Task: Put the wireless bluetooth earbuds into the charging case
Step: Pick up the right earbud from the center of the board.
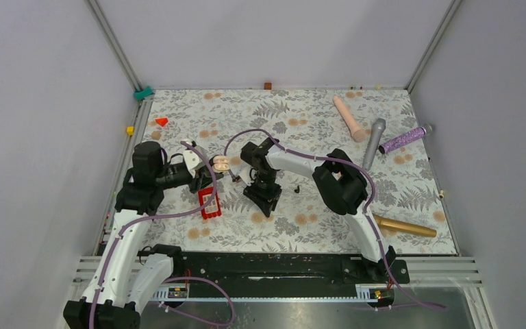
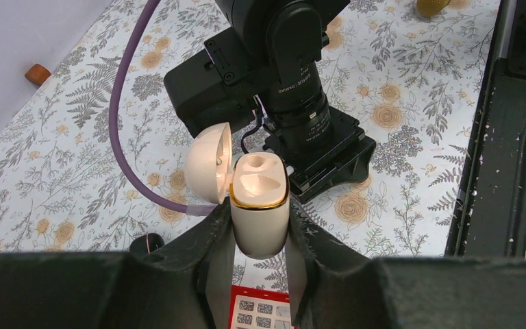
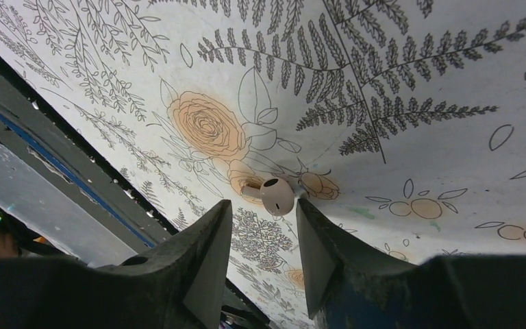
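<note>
Earbud [image 3: 277, 195], small and pale, lies on the flowery cloth [image 3: 383, 82] between the spread fingers of the right gripper [image 3: 263, 205], not pinched yet. It is round, so a squeeze could pop it away. Only the left wrist view shows the empty holes of the open charging case [image 2: 260, 219], clamped in the left gripper [image 2: 259, 236].

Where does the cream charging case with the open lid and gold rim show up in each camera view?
Top external: cream charging case left of centre, above the red block.
Left wrist: centre, upright, clamped in the left gripper.
Right wrist: not in it.
Shared landmark: the floral tablecloth.
</note>
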`<control>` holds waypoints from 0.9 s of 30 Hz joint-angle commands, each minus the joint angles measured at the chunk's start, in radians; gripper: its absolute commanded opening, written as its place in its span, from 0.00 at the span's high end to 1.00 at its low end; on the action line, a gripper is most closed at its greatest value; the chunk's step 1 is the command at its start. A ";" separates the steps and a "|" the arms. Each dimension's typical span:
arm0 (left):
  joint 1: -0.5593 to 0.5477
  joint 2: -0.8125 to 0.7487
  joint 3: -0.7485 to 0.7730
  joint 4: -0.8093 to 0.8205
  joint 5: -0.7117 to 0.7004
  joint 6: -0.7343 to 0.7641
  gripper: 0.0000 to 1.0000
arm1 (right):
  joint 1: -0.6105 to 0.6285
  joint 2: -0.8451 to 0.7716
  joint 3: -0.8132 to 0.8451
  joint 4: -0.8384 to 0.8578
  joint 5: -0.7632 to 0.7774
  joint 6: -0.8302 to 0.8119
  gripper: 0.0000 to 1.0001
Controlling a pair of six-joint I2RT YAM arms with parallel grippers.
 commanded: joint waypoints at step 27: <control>0.012 -0.012 -0.007 0.035 0.057 0.017 1.00 | -0.003 0.005 0.027 0.052 0.038 0.022 0.56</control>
